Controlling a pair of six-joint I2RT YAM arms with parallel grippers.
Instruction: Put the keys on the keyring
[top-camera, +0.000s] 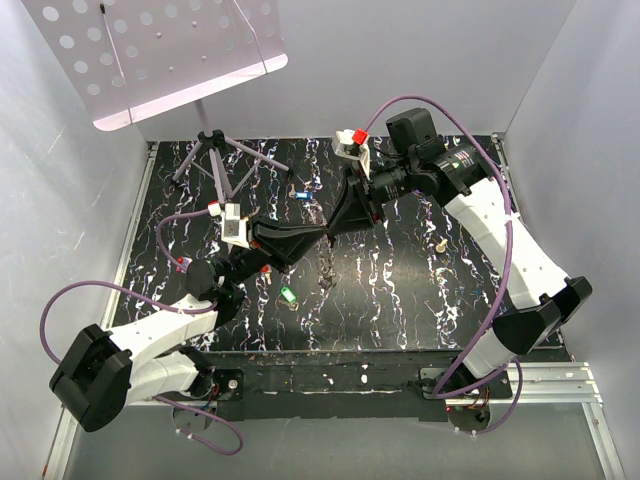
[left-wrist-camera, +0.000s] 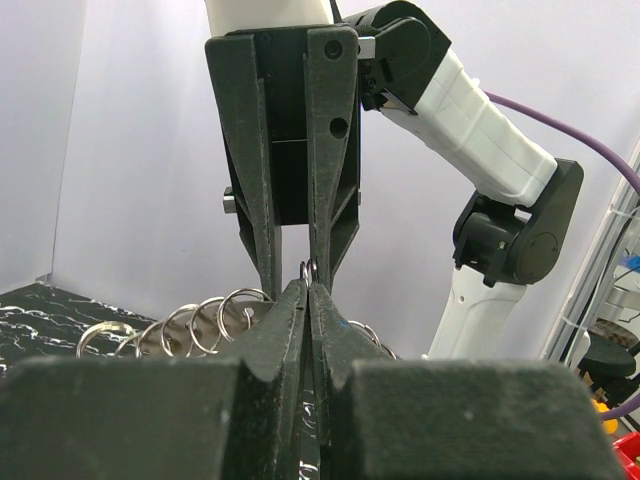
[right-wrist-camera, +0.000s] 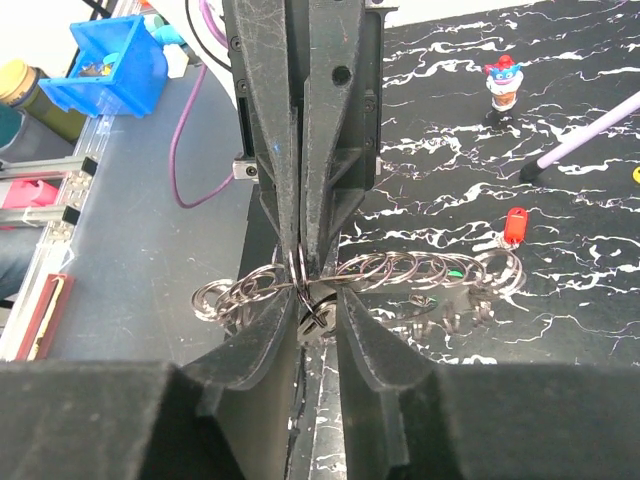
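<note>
Silvery-grey toothed round keyring (right-wrist-camera: 400, 272) was held above the black marbled table (top-camera: 400, 300), with left gripper (left-wrist-camera: 308, 296) and right gripper (right-wrist-camera: 320, 312) both clamped onto it. Small green-headed key (top-camera: 288, 294) lay on the table.

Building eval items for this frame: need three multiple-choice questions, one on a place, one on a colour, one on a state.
1. Where is the green key? A on the table B in a tool C on an arm
2. Cable colour? A purple B orange C green
3. Left tool and right tool? A both open B both shut on the keyring C one open
A: it lies alone on the marbled top. A: purple loops trail both arms. B: both pinch the keyring, tip to tip.
</note>
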